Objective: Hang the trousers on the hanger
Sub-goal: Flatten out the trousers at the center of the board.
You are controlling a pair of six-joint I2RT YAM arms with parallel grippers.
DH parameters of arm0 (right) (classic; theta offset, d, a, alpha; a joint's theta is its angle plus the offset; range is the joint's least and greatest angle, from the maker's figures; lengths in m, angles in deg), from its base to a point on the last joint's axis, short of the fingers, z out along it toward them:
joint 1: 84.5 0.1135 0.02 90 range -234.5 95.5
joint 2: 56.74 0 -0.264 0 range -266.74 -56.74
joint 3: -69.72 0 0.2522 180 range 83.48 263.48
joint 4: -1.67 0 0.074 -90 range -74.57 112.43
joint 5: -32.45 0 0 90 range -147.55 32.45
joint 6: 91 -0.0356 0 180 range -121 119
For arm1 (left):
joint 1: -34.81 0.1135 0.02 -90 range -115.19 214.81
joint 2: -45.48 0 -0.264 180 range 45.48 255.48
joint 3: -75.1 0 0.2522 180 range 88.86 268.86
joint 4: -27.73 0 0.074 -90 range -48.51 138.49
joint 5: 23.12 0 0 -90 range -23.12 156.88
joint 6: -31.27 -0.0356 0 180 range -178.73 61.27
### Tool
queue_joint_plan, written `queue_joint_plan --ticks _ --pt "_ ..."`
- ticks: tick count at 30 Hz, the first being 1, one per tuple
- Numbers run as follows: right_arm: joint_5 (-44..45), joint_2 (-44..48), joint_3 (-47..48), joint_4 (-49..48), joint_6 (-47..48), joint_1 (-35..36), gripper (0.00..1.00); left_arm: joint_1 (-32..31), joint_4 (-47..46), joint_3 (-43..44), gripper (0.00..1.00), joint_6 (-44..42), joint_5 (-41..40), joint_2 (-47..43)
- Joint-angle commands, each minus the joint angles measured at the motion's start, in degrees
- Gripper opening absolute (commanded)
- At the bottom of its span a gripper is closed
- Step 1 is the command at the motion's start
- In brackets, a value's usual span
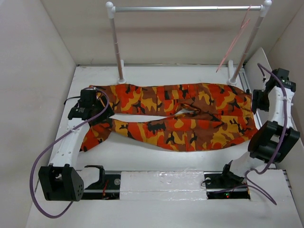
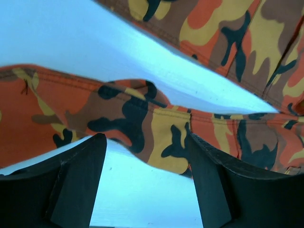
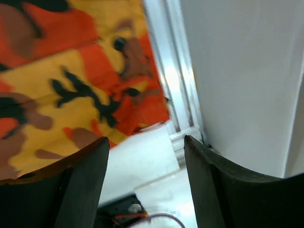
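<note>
**While the trousers lie flat, both claws hang released**

The left arm reaches forward, the left gripper spread and empty above a trouser leg. The right arm folds upward at the table's right edge, the right gripper gaping beside the waistband. The hanger dangles from the bar's right end, its hook too thin to make out.

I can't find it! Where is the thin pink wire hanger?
In the top view, the thin pale-pink wire hanger hangs from the right end of the silver bar, beside its right post, beyond the orange camouflage trousers.
</note>
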Motion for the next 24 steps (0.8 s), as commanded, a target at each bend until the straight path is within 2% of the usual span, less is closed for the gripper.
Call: queue_joint_plan --ticks 1,2,3,4,6,7,8,10,11,13,14,15,19,24 --pt "-3.3 7.3 -2.6 -8.1 -0.9 6.4 0.69 0.2 -4.2 4.0 0.65 -0.1 0.3 0.2" --pt "-7.6 9.6 -7.3 -10.6 -0.9 9.3 0.6 0.2 -5.8 3.2 0.64 -0.1 2.3 0.2" --pt "-9.2 11.1 -9.9 -12.3 -0.9 9.3 0.6 0.2 -6.5 3.2 0.64 -0.3 3.7 0.3" --pt "-11.6 12.9 -12.6 -14.2 -1.4 13.4 0.45 0.2 -7.1 1.8 0.63 -0.4 5.0 0.6" --pt "-15.9 18.0 -21.0 -21.7 -2.3 18.3 0.27 0.2 -9.3 -0.2 0.61 -0.3 7.7 0.9" --pt "-17.1 19.1 -23.3 -23.6 -4.2 22.9 0.05 0.2 -10.1 -2.1 0.59 -0.3 8.8 1.5" --pt "-21.4 20.2 -27.6 -27.8 -5.1 27.2 0.0 -1.0 -12.1 -3.2 0.57 -0.1 10.9 2.3" --pt "-23.9 20.0 -30.5 -30.2 -7.1 29.4 0.0 -2.5 -12.5 -2.7 0.56 0.0 9.9 3.7" --pt "-24.8 19.6 -32.2 -32.2 -7.9 34.7 0.0 -7.4 -12.6 -2.0 0.56 0.0 6.0 4.7" --pt "-24.2 17.3 -34.3 -34.9 -9.5 40.3 0.0 -12.9 -12.2 1.1 0.56 0.9 1.8 8.7" --pt "-23.4 16.4 -34.9 -35.7 -10.1 46.1 0.0 -16.8 -11.4 2.2 0.57 1.5 -1.1 9.9" --pt "-22.6 15.4 -35.4 -37.4 -10.4 48.5 0.0 -18.1 -11.6 3.0 0.57 2.0 -1.2 11.1" --pt "-18.1 9.5 -37.7 -40.1 -14.2 58.4 0.0 -20.4 -14.2 3.4 0.58 2.4 0.6 17.3" --pt "-16.1 6.4 -44.8 -42.9 -21.4 66.2 0.0 -19.5 -13.4 3.1 0.58 2.2 -5.2 22.0"
